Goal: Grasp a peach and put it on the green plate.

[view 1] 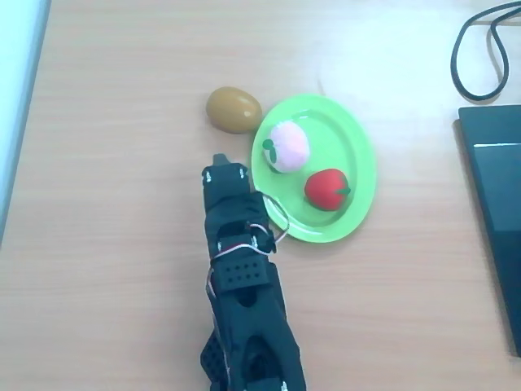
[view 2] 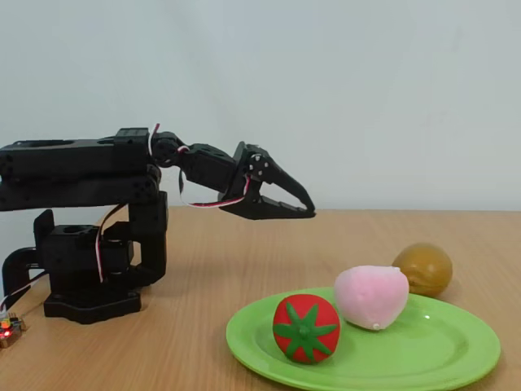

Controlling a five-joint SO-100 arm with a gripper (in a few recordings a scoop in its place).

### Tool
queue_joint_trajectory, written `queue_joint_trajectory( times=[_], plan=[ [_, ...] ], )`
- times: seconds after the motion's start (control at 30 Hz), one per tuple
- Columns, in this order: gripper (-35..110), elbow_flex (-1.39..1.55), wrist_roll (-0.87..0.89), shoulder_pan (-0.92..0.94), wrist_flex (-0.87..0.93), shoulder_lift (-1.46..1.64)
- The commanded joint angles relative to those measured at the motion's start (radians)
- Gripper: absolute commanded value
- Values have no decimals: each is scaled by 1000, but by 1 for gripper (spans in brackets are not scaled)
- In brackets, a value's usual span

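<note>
Peach (view 1: 288, 146) — fuzzy, round, on glossy oval green plate (view 1: 358, 155) | gripper (view 2: 303, 208) pressed together, empty

Red fruit (view 1: 327, 189) at 4 o'clock overhead, brown egg-shaped fruit (view 1: 234, 109) at 11 on the tabletop (view 1: 122, 163). Black cable (view 1: 480, 49) at 1–2 o'clock, dark flat device (view 1: 496, 204) at 3.

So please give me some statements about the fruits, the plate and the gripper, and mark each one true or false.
1. The peach lies on the green plate. True.
2. The red fruit lies on the table beside the plate. False: it is on the plate.
3. The brown fruit is off the plate. True.
4. The gripper holds the peach. False: it holds nothing and hangs above the table.
</note>
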Motion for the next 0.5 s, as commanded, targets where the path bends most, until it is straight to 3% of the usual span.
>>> queue_joint_trajectory(
  times=[0.0, 0.27, 0.47],
  plan=[
    [-8, 51, 21, -21, 127, 74],
    [-8, 51, 18, -9, 158, 72],
    [-8, -9, 20, 3, 357, 71]
  ],
)
